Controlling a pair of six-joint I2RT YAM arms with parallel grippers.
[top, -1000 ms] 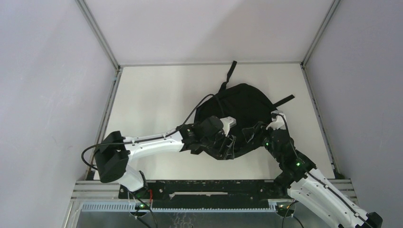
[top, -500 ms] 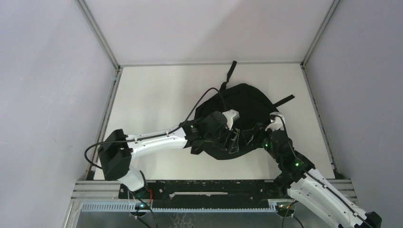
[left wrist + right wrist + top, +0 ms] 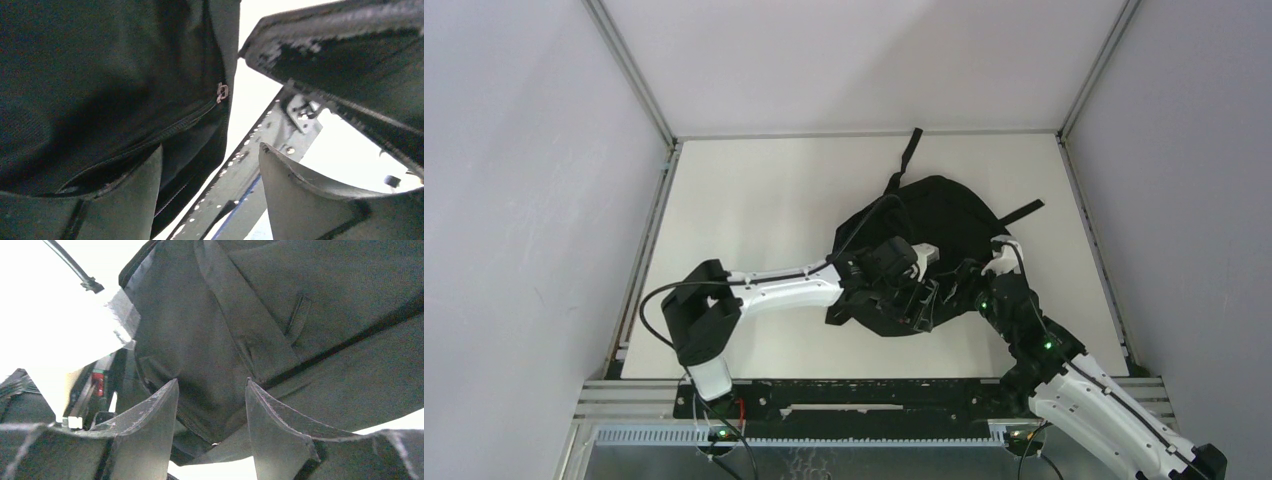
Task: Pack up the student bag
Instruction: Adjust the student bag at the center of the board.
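Gripper check: left gripper (image 3: 210, 147) is hanging wide open, holding nothing, one finger close against black fabric; right gripper (image 3: 211, 382) is sitting part-open with a fold lying in its gap, no firm pinch evident. The student bag (image 3: 944, 215) is lying slumped on the table (image 3: 754, 200), right of centre, both grippers at its near edge. A broad strap (image 3: 235, 315) is crossing the right wrist view. A zipper (image 3: 170, 130) is running beside the left finger, its pull (image 3: 222, 92) just beyond. Judgement: opening step. The right should be pinning cloth taut while the left is closing squarely on the pull, drawing along the track.
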